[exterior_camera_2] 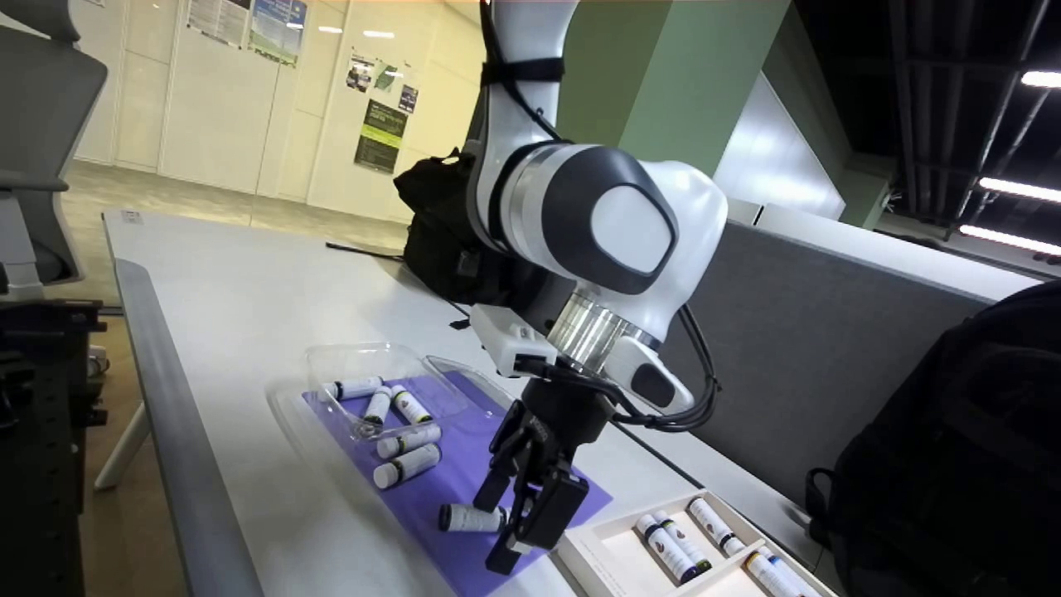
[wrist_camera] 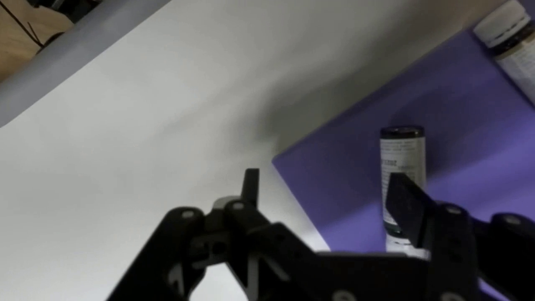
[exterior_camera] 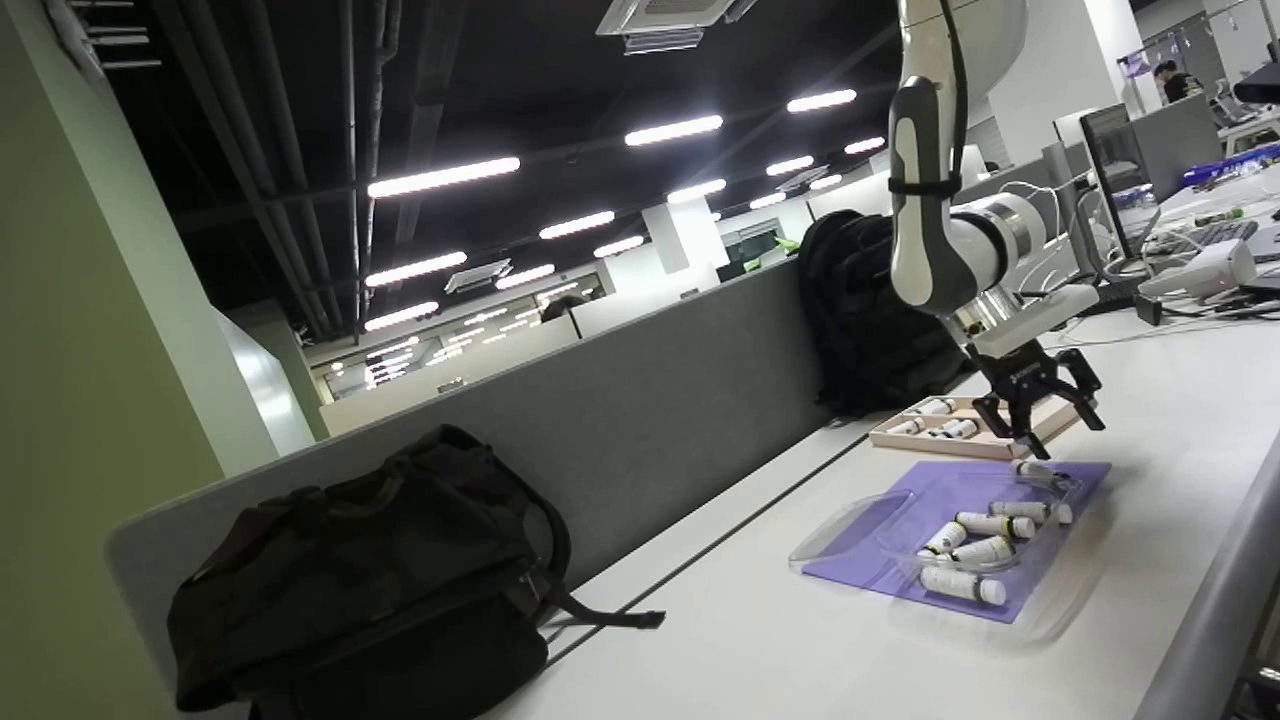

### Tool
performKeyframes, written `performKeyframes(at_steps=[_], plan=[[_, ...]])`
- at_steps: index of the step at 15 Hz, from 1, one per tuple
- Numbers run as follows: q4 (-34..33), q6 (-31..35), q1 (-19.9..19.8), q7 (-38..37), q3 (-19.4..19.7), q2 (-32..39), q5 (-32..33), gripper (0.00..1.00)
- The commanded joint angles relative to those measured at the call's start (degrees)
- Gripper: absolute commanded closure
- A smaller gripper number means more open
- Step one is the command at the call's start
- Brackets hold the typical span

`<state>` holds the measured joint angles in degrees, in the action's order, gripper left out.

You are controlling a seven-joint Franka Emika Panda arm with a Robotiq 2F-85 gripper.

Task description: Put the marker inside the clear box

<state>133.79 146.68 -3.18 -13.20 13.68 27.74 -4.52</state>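
Observation:
Small white-labelled markers show. One loose marker (exterior_camera_2: 472, 518) lies on the purple sheet (exterior_camera: 860, 565) below my gripper (exterior_camera: 1070, 438); it also shows in an exterior view (exterior_camera: 1040, 472). In the wrist view, the right finger overlaps this marker (wrist_camera: 401, 163), while the left finger is off over the white table. My gripper (wrist_camera: 324, 174) is open and empty, above the sheet's corner. The clear box (exterior_camera_2: 356, 358) stands on the sheet away from the gripper; it is out of the wrist view. Several markers lie in or beside it; its clear walls make this hard to tell.
A pale divided tray (exterior_camera_2: 593, 564) with several markers stands next to the sheet near the gripper. A grey partition (exterior_camera: 680, 480) runs along the table, with black backpacks (exterior_camera: 400, 580) against it. A second marker (wrist_camera: 518, 50) shows at the wrist view's upper right.

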Motion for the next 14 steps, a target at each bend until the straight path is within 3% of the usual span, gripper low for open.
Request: performKeyframes(at_steps=[1, 4, 8, 9, 10, 14], plan=[[0.8, 4.5, -3.3, 3.0, -4.4, -0.9, -3.6, 0.00], [1.1, 8.7, -5.1, 6.3, -7.8, 0.4, -6.2, 0.00], [0.5, 8.2, -7.4, 9.4, -11.5, 2.3, -9.6, 0.00], [0.6, 8.5, -7.4, 9.6, -11.7, 2.6, -9.8, 0.25], [0.6, 8.5, -7.5, 10.0, -11.9, 2.8, -9.8, 0.27], [0.9, 9.5, -7.8, 10.9, -11.9, 2.7, -9.7, 0.55]])
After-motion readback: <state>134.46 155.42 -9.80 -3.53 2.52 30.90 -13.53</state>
